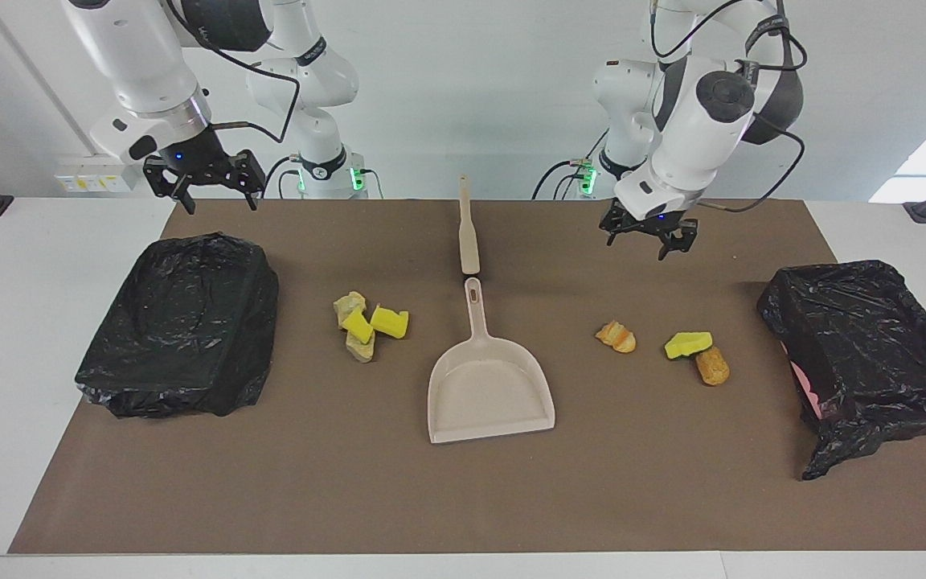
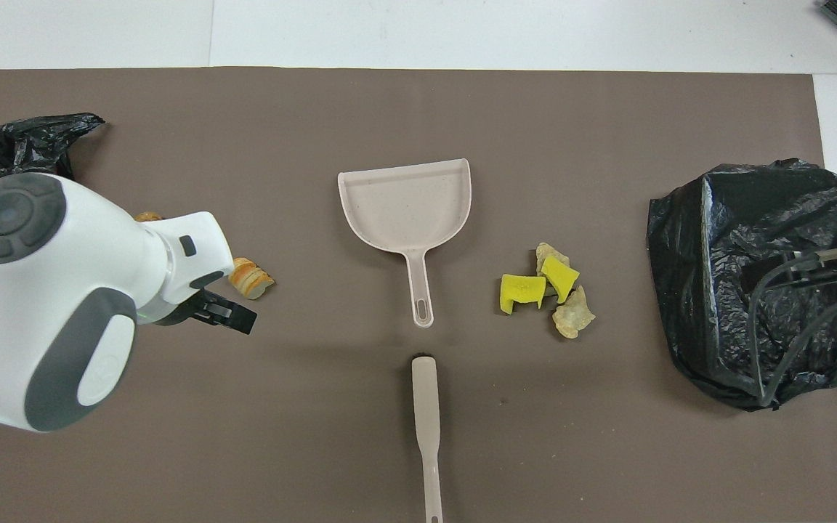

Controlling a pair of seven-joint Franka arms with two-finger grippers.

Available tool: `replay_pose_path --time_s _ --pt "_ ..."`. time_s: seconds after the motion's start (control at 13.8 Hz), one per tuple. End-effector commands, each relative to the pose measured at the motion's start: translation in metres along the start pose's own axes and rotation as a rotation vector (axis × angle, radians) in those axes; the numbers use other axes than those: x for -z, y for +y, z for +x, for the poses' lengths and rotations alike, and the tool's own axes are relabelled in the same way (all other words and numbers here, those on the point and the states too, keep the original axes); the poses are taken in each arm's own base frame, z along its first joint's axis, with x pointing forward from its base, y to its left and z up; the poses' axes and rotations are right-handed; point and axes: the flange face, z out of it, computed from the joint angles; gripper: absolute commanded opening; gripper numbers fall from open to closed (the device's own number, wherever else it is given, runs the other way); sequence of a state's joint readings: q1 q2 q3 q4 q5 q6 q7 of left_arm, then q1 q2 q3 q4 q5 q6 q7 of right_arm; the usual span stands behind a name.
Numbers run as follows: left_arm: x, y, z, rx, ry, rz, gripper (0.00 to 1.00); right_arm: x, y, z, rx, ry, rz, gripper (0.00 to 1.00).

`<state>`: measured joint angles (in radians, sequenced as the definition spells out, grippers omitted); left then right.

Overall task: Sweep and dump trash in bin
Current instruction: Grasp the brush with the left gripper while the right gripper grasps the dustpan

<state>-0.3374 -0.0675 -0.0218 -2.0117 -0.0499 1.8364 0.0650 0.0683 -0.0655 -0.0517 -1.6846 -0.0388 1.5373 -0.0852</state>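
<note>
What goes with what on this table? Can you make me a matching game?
Things:
1. dustpan
2. brush
3. yellow sponge bits
4. left hand

Places:
A. in the air, holding nothing
B. lying nearer to the robots than the dustpan's handle
C. toward the right arm's end, beside tan lumps
D. flat in the middle of the brown mat

Pairs: 1-D, 2-B, 3-C, 4-A
</note>
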Motion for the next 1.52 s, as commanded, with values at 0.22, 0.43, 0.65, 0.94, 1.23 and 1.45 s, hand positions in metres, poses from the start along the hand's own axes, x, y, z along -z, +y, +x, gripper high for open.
replay_pose_path --time_s 0.22,0.43,0.65,0.94,1.23,1.45 --pt "-0.042 0.121 -0.026 0.056 0.013 0.006 1.00 -0.031 -0.025 0.018 -0.020 0.012 0.009 1.00" --pt "-0.054 0.190 -0.049 0.063 0.014 0.001 1.00 -0.059 -0.037 0.037 0.000 -0.011 0.013 1.00" --pt "-0.072 0.242 -0.079 0.110 0.041 -0.030 1.00 -0.089 -0.058 0.060 0.024 -0.015 0.010 1.00" --pt "-0.120 0.289 -0.109 0.153 0.084 -0.050 1.00 -0.130 -0.102 0.092 -0.006 0.008 0.012 1.00" --pt "-0.148 0.319 -0.134 0.167 0.095 -0.057 1.00 -0.139 -0.116 0.119 -0.076 0.008 0.071 1.00" --pt "-0.151 0.324 -0.138 0.178 0.089 -0.055 1.00 -0.140 -0.121 0.122 -0.104 0.007 0.080 1.00"
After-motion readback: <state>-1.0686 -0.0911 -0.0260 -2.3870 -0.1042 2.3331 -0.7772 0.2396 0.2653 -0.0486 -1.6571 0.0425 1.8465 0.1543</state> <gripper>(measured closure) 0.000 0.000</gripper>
